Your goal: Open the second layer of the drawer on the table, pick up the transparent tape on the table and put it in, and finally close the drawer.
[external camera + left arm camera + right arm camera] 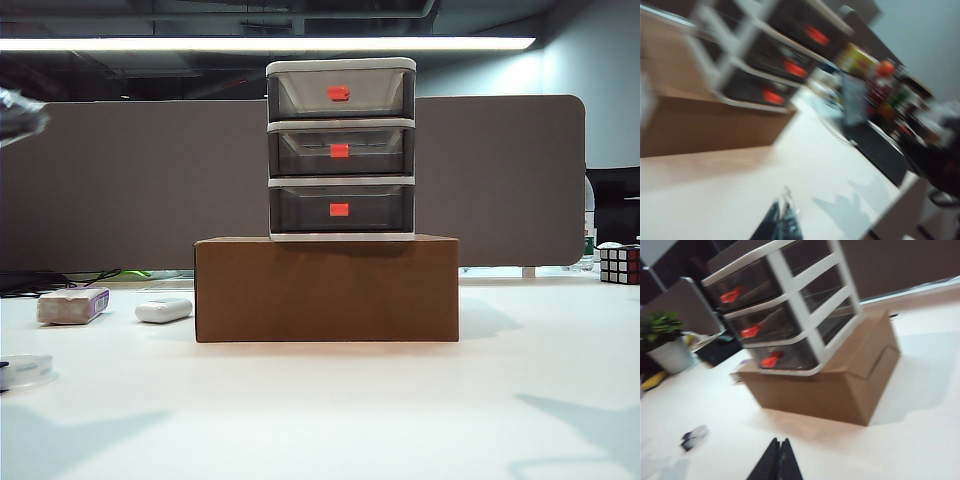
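The drawer [340,150], white-framed with three smoky tiers and red-orange tabs, stands on a brown cardboard box [327,290]; all tiers are pushed in, the second layer [340,152] included. It also shows as the drawer [765,60] and the drawer [775,315] in the wrist views. The transparent tape [25,370] lies flat at the table's front left edge. My left gripper [785,207] is shut above bare table, blurred, nothing clearly between its fingers. My right gripper [781,442] is shut and empty, in front of the box. Both are well away from the drawer and the tape.
A grey-purple block [73,305] and a white oblong case [163,310] lie left of the box. A colour cube [620,264] sits at the far right. A blurred grey shape [20,112] hangs at the upper left edge. A small blurred object [694,436] lies on the white table [330,410].
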